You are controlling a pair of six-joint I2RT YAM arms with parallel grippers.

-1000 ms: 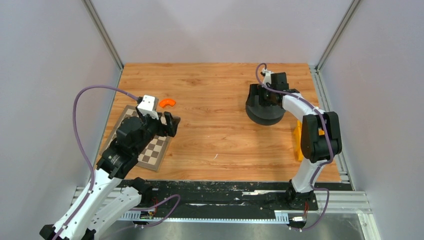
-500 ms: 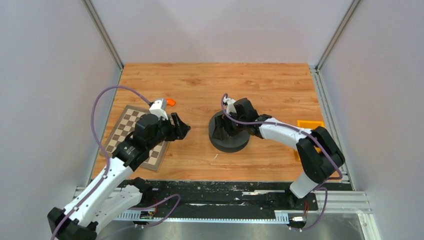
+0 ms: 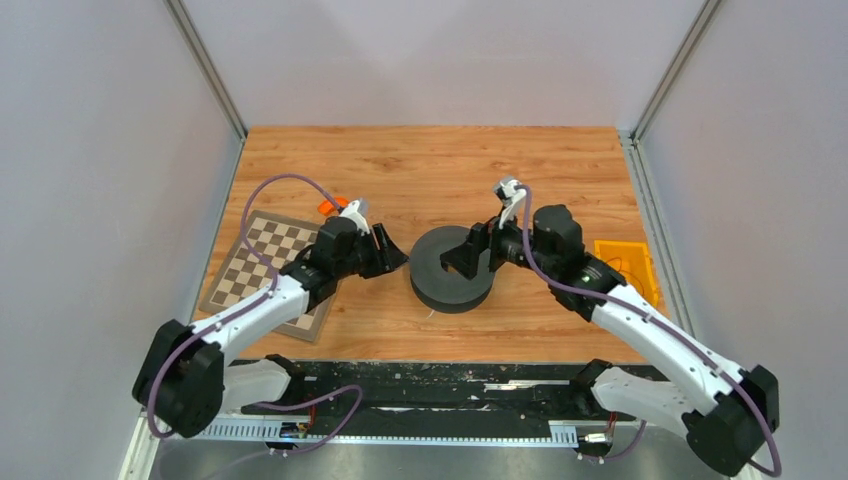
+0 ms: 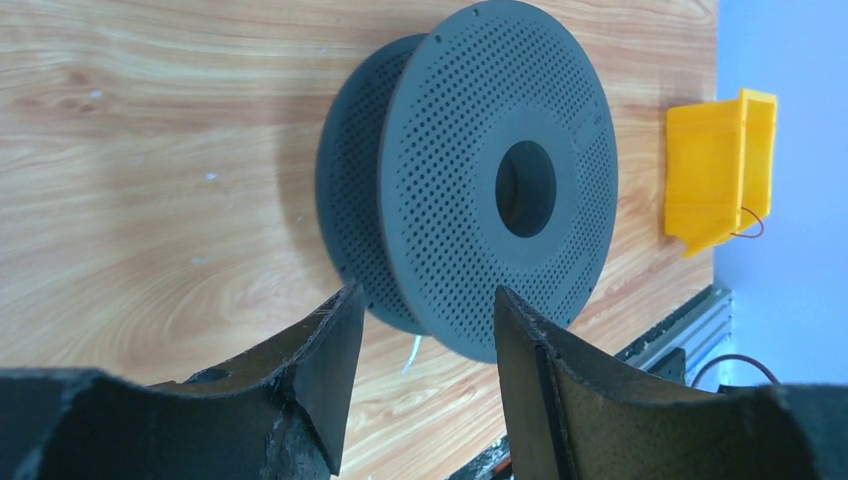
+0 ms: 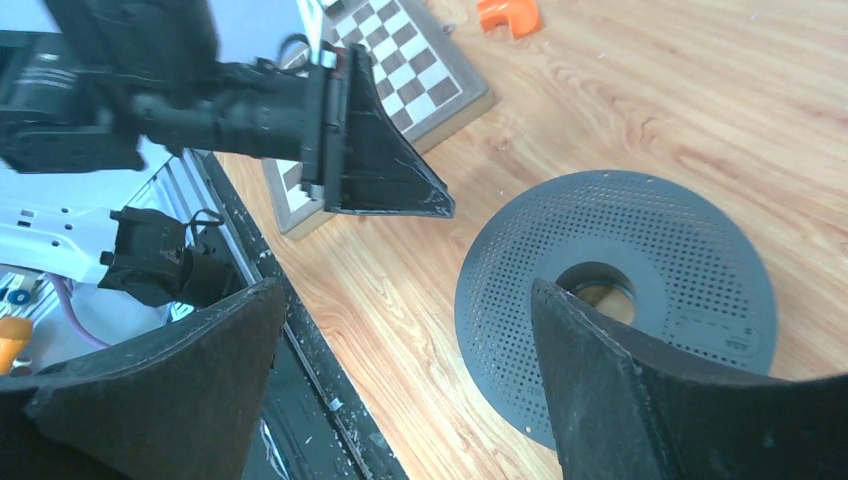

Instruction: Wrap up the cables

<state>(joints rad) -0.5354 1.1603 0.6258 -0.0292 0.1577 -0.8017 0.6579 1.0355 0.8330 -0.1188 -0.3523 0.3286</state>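
A black perforated spool [image 3: 445,285] lies flat on the wooden table; it also shows in the left wrist view [image 4: 480,180] and the right wrist view [image 5: 640,270]. I see no wire wound on it. A thin dark red wire [image 4: 747,226] curls at the yellow bin [image 4: 720,165]. My left gripper [image 3: 393,256] is open and empty, low at the spool's left edge, its opening facing the rim [image 4: 425,295]. My right gripper [image 3: 468,252] is open and empty, over the spool's right part [image 5: 408,290].
A chessboard [image 3: 262,265] lies at the left under my left arm, with a small orange piece [image 3: 328,205] behind it. The yellow bin [image 3: 622,262] sits at the table's right edge. A black rail [image 3: 440,375] runs along the near edge.
The spool moved from the far right to the table's centre with my right gripper, which is now open over it. My left gripper moved right, from over the chessboard to the spool's left edge.
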